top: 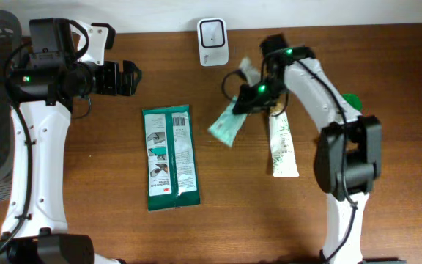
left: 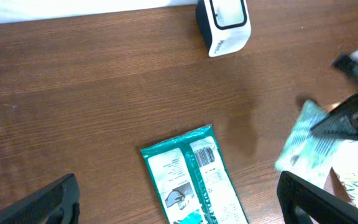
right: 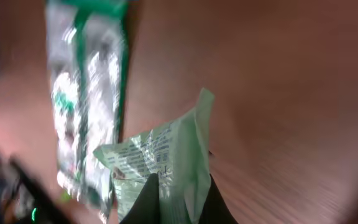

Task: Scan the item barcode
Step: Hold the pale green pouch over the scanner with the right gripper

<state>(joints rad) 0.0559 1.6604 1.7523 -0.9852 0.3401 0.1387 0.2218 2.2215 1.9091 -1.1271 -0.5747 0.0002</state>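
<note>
Pickup looks done — the right gripper (top: pixel 249 101) is clamped on one end of the pale green sachet (top: pixel 224 126), held tilted near the white barcode scanner (top: pixel 212 41). Next, I judge, the sachet must be laid flat on the table. The left gripper (top: pixel 127 77) stands wide open and empty; a green wipes pack (top: pixel 169 158) and a white tube (top: pixel 283 147) lie on the brown wooden table (top: pixel 86 169) — a white strip runs along its far edge.

Pale green packet (top: pixel 226 126) crumpled, held diagonally; white scanner (top: pixel 212 38) near, apart.
</note>
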